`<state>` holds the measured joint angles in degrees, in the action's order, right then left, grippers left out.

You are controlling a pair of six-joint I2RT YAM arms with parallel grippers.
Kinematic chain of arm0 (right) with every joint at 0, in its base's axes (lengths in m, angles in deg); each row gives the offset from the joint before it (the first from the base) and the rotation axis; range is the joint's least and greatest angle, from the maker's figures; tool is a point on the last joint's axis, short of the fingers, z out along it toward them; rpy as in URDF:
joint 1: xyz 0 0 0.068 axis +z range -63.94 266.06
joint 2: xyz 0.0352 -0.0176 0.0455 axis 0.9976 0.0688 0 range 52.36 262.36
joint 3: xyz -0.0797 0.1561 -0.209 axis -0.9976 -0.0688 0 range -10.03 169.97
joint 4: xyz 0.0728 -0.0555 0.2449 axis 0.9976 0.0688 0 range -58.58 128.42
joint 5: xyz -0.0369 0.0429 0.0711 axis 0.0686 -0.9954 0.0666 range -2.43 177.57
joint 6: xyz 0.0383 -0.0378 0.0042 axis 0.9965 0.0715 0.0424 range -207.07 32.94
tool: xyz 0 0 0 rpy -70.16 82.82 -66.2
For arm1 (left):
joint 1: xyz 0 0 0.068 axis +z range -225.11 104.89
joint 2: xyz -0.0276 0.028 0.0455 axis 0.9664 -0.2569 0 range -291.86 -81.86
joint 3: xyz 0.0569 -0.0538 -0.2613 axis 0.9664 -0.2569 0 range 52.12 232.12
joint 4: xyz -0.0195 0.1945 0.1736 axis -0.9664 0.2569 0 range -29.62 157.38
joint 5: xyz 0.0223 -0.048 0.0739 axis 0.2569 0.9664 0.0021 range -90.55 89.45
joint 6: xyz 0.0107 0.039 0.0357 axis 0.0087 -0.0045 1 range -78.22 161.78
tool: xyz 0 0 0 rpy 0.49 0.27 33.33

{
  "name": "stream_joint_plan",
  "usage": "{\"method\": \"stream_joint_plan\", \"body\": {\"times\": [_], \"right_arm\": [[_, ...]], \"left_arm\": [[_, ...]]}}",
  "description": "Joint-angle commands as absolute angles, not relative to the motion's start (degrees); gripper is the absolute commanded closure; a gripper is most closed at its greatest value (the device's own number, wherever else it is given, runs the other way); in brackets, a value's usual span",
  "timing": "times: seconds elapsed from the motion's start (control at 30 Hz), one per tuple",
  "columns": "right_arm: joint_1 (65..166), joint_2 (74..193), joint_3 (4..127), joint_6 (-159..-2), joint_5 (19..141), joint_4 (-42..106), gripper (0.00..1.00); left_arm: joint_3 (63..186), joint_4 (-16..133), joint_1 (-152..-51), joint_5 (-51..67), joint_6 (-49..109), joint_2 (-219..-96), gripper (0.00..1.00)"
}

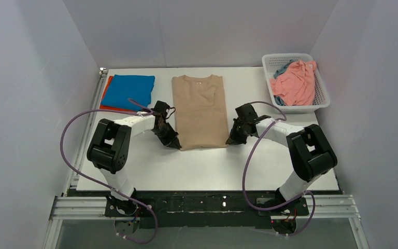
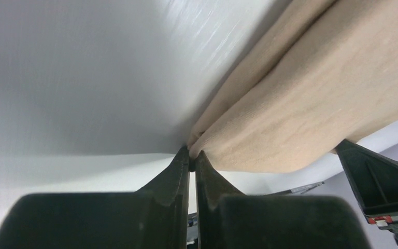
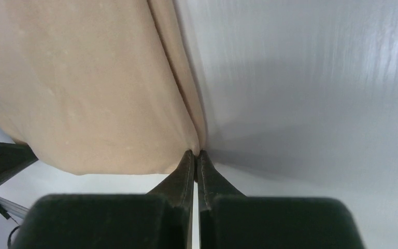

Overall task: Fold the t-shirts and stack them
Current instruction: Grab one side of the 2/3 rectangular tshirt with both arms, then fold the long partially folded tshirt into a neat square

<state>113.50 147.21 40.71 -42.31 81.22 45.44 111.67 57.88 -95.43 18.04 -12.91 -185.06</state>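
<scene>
A beige-tan t-shirt (image 1: pixel 199 109) lies flat mid-table, its sides folded in to a long strip with the collar at the far end. My left gripper (image 1: pixel 175 144) is shut on its near left corner. In the left wrist view the closed tips (image 2: pixel 192 155) pinch the layered cloth edge (image 2: pixel 300 104). My right gripper (image 1: pixel 230 141) is shut on the near right corner. Its tips (image 3: pixel 196 153) pinch the hem of the beige cloth (image 3: pixel 83 93). A folded bright blue t-shirt (image 1: pixel 128 91) lies on a folded orange-red t-shirt (image 1: pixel 105 95) at the back left.
A white mesh basket (image 1: pixel 318 106) stands at the back right corner. It holds a crumpled salmon pink t-shirt (image 1: pixel 296 83) and a bit of grey-blue t-shirt (image 1: pixel 281 68). White walls close in the table on three sides.
</scene>
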Motion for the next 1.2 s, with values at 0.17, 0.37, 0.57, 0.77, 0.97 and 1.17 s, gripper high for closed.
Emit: {"method": "stream_joint_plan", "body": {"times": [0.17, 0.37, 0.57, 0.77, 0.97, 1.17], "right_arm": [[120.6, 133.5, 36.0, -43.2, 82.9, 62.3, 0.99], [126.0, 118.7, 30.2, -39.1, 74.3, 73.3, 0.99], [132.0, 106.3, 31.8, -32.4, 60.9, 86.0, 0.99], [132.4, 99.1, 36.1, -32.0, 52.8, 95.0, 0.99], [131.8, 99.7, 39.3, -32.7, 47.6, 91.2, 0.99], [125.9, 107.1, 45.7, -39.5, 48.6, 91.6, 0.99]], "left_arm": [[99.9, 75.3, -102.0, 7.1, -10.5, -170.2, 1.0], [93.6, 88.4, -107.3, 3.1, -12.0, -147.8, 1.0], [96.3, 105.9, -110.9, 7.2, -15.2, -130.2, 1.0], [103.2, 114.8, -111.6, 14.0, -14.7, -124.4, 1.0], [112.7, 111.9, -111.6, 16.7, -10.6, -128.1, 1.0], [118.4, 109.8, -110.4, 12.7, -6.0, -137.1, 1.0]]}}
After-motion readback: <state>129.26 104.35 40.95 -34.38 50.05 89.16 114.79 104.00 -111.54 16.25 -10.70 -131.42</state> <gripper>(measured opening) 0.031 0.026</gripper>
